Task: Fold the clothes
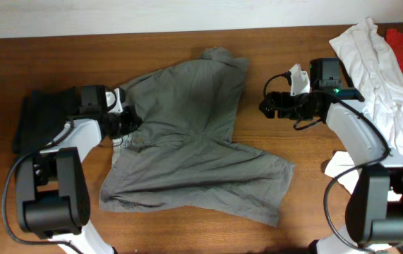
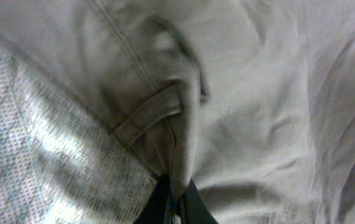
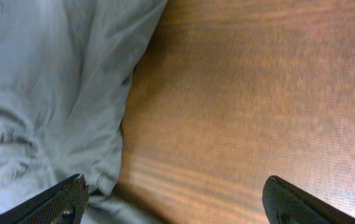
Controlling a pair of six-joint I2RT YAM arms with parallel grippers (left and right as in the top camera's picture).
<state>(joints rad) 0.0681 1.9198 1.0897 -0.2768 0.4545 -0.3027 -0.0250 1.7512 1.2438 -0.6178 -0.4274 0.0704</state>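
Left pincer (image 2: pixel 175 200) pinches the shorts (image 1: pixel 194 141) at the waistband (image 2: pixel 53 155); right pincer (image 3: pixel 172 202) hangs spread just beside them.

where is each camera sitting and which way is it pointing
Overhead: fixed above the table, facing straight down on the shorts and a white garment; the left arm and right arm show in part.
Left wrist: on the left arm, close over the shorts' patterned lining; only the left tool shows, its dark tips shut on a fold.
Right wrist: on the right arm, facing down at bare wood and the shorts' edge; the right tool shows, spread open.
Shared: all three see the shorts; overhead and right wrist both see the tabletop.
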